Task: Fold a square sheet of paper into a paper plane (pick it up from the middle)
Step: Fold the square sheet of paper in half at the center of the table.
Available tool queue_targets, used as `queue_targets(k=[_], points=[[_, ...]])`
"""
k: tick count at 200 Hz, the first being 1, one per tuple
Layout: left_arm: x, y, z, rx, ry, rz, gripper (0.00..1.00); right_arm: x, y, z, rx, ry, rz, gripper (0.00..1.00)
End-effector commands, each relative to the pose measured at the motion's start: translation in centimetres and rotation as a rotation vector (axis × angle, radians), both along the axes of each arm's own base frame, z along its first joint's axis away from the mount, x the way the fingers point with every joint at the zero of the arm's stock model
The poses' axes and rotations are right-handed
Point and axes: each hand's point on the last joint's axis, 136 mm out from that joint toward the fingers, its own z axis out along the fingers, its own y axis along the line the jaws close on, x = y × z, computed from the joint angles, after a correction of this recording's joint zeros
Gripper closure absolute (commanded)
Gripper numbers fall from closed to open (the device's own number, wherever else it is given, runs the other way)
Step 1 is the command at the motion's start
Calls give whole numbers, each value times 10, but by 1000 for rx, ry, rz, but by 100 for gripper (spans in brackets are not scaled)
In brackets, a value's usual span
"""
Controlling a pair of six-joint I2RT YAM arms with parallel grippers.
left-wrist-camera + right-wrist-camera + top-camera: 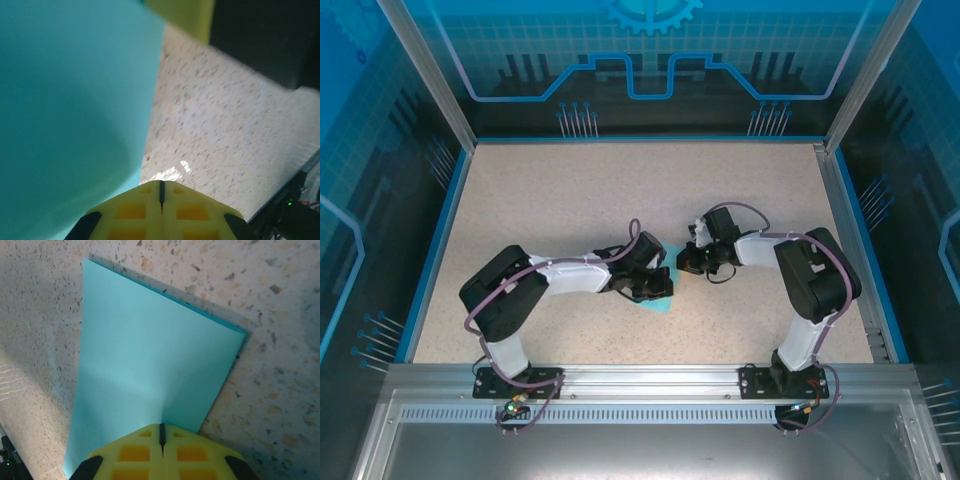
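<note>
Desk [570,190]: speckled beige, walled in blue, the biggest thing here. I use the sheet of paper [658,300] as my landmark. It is light cyan, and from above only slivers of it show under my wrists. My left arm [520,285] reaches in from the sheet's left and my right arm [815,270] from its right. Both wrists come together over the sheet, close to one another. In the right wrist view the sheet [150,355] lies flat on the desk. It is matte and unmarked, and two layers show along its far right edge, so it is folded over. A faint bend crosses it partway down. In the left wrist view the sheet [65,115] is blurred and close, and its right edge runs down to my tips. Left jaws: yellow fingertips [135,212] pressed together with only a thin seam between them, just beside the sheet's edge. Right jaws: yellow fingertips [190,452] likewise pressed together, meeting the sheet's near edge. I cannot tell whether either pair has paper nipped in the seam.
</note>
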Motion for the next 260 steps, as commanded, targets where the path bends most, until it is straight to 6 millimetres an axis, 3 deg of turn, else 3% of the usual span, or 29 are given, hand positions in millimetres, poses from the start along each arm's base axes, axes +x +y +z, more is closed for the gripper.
queue_targets(k=[1,63,103,148,260], points=[[15,-16,6,-82,-44,-55,96,-18,-7,-27,-78,84,13,98],[19,-24,-3,-88,-59,-105,96,-21,-9,-32,-88,102,10,98],[13,-14,-27,-28,-16,-99,96,-23,-12,-37,-101,115,6,99],[-5,-1,-43,8,28,-106,96,-24,-17,-40,-129,126,-2,99],[-65,10,-44,-7,77,-189,97,-27,-23,-52,-178,162,-6,99]])
